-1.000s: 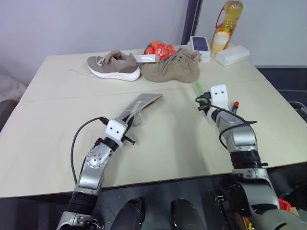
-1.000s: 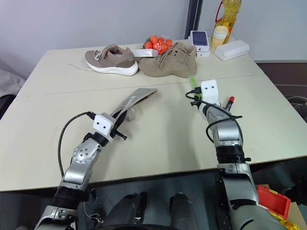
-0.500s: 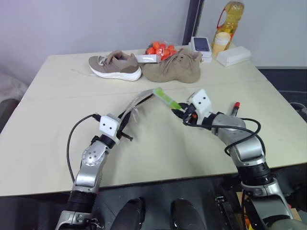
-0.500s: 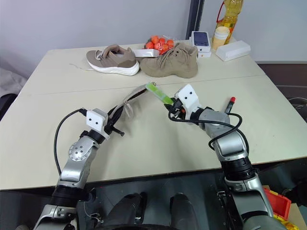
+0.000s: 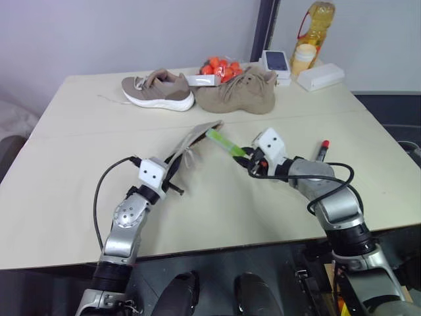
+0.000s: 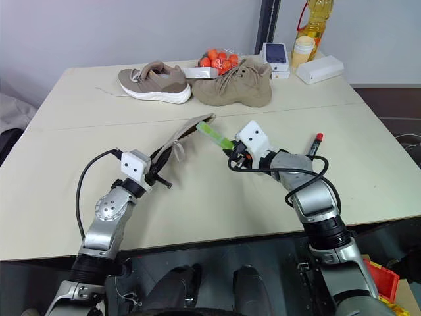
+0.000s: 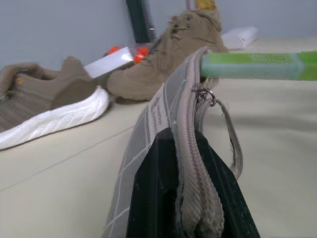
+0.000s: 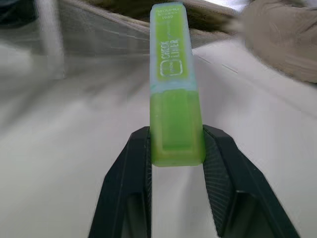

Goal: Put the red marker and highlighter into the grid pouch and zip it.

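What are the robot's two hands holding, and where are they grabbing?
The right hand pinches the highlighter by its end. The left hand grips the pouch by its zipper edge.

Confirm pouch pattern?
Grey fabric with a white grid; the pouch shows it best in the left wrist view.

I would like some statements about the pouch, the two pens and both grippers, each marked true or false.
1. The right gripper holds the highlighter. True.
2. The red marker is inside the grid pouch. False: it lies on the table, right of the right arm.
3. The left gripper is shut on the pouch's edge. True.
4. The highlighter lies flat on the table. False: it is held in the air, its tip at the pouch's top.
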Robot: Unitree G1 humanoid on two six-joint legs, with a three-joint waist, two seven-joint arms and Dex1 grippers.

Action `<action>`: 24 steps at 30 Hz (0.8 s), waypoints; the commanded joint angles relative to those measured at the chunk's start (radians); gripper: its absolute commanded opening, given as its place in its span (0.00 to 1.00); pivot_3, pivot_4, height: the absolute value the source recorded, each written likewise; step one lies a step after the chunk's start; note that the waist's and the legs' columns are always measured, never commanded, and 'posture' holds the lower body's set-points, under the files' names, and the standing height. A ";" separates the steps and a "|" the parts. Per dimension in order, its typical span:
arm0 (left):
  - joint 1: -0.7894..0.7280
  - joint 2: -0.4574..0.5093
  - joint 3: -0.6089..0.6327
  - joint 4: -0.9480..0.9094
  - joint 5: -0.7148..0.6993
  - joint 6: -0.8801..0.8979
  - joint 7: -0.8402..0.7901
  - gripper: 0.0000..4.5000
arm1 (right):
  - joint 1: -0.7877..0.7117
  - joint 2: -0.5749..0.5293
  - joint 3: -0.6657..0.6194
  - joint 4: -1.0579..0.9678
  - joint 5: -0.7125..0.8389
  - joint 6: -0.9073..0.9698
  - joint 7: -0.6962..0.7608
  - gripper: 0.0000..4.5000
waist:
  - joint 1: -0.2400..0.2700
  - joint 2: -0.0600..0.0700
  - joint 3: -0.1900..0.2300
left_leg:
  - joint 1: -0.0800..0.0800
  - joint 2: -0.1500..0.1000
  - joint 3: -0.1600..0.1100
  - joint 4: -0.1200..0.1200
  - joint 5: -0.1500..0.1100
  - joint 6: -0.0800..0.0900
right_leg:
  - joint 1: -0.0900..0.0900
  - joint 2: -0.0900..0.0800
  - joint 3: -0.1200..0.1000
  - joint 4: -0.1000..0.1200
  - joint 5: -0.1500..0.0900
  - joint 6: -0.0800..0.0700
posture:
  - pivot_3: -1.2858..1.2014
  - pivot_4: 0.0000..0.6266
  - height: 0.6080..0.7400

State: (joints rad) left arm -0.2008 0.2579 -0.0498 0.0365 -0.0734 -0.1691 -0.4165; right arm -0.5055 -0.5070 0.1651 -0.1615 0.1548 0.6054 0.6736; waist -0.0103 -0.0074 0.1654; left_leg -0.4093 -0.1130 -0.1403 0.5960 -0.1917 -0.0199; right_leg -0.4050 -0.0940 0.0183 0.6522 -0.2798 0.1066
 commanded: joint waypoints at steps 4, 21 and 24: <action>0.010 0.063 -0.051 -0.073 0.038 -0.068 -0.086 0.00 | -0.012 -0.102 0.061 -0.104 -0.030 0.008 0.091 0.19 | 0.000 0.000 0.000 | 0.000 0.000 0.000 0.000 0.000 0.000 | 0.000 0.000 0.000 0.000 0.000 0.000 | 0.52 0.24 1.00; 0.040 0.177 -0.088 -0.151 0.038 -0.070 -0.216 0.00 | -0.031 -0.204 0.175 -0.109 -0.150 -0.139 0.228 0.19 | 0.000 -0.003 0.002 | -0.001 0.000 0.000 0.000 0.000 0.000 | 0.000 -0.001 0.000 -0.002 0.000 0.000 | 0.52 0.24 1.00; 0.045 0.181 -0.087 -0.160 0.039 -0.066 -0.217 0.00 | -0.040 -0.195 0.174 -0.101 -0.147 -0.153 0.242 0.19 | 0.000 -0.003 0.002 | -0.001 0.000 0.000 0.000 0.000 0.000 | 0.000 -0.001 0.000 -0.002 0.000 0.000 | 0.52 0.24 1.00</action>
State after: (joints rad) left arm -0.1551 0.4338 -0.1430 -0.0711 -0.0302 -0.2241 -0.6307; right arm -0.5226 -0.7129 0.3388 -0.2487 0.0043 0.4734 0.9004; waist -0.0098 -0.0106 0.1674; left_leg -0.4102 -0.1130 -0.1404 0.5956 -0.1919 -0.0199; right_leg -0.4051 -0.0954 0.0180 0.6503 -0.2799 0.1066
